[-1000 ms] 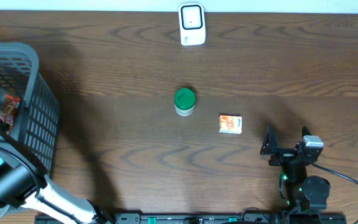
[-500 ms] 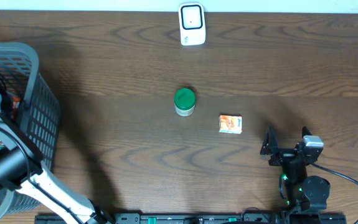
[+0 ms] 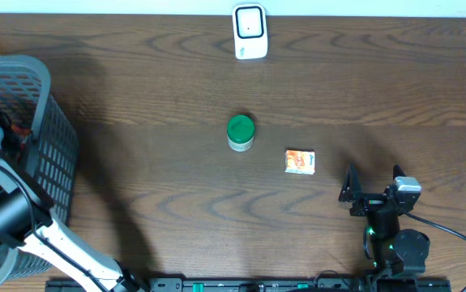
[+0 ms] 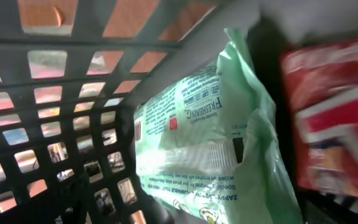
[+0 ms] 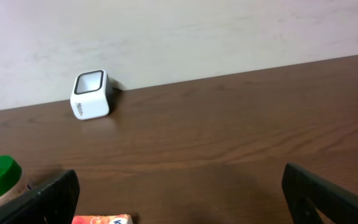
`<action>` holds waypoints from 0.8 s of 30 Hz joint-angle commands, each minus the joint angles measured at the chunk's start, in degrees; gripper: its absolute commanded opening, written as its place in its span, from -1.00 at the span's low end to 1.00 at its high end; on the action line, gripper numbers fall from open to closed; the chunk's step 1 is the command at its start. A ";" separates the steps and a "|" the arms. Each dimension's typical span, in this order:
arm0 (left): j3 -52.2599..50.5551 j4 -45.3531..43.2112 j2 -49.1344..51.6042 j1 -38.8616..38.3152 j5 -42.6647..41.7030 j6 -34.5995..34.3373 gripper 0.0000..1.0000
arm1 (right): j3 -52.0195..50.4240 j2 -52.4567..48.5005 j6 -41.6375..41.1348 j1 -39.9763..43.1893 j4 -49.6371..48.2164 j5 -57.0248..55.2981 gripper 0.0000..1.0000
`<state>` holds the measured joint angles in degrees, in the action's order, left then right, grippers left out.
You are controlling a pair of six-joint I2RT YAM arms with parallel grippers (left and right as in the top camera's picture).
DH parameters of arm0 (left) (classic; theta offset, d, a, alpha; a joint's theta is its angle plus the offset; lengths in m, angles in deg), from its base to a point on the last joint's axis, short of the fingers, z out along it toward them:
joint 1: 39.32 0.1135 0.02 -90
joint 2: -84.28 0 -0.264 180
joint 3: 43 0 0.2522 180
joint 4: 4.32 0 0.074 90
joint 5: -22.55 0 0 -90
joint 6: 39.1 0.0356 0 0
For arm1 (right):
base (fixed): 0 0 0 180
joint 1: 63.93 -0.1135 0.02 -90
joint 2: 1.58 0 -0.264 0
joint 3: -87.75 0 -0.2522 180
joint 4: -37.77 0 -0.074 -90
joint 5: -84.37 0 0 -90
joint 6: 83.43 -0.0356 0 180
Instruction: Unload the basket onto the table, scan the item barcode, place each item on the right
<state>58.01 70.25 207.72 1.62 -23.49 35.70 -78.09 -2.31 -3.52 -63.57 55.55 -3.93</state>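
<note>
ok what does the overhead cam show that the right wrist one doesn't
Only overhead: the basket at the table's left edge, with the left arm inside it. Both: the pale wall behind the table, the white scanner, the green-lidded jar, the small orange box and the open right gripper.

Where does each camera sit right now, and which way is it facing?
Overhead: above the table, looking straight down; left arm in the basket, right gripper at the near edge.
Left wrist: inside the basket, facing a green packet and a red packet against the mesh; its gripper fingers show.
Right wrist: low over the table, facing the far wall; its open fingers frame the bottom corners.
Shared: overhead and right wrist both show the scanner, green-lidded jar and orange box.
</note>
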 commanded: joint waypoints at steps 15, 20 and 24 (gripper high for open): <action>-9.60 -4.66 2.60 5.77 -4.76 -6.64 0.70 | -0.07 0.09 -0.37 -0.57 0.17 -0.09 0.99; -9.77 -4.31 2.60 6.19 -4.94 -7.67 0.41 | -0.07 0.09 -0.37 -0.57 0.17 -0.09 0.98; -10.43 -3.89 2.60 6.19 -4.94 -8.57 -0.60 | -0.07 0.09 -0.37 -0.57 0.17 -0.09 0.99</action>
<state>50.18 66.06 206.82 6.65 -21.17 28.81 -78.09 -2.31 -3.52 -63.57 55.55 -3.93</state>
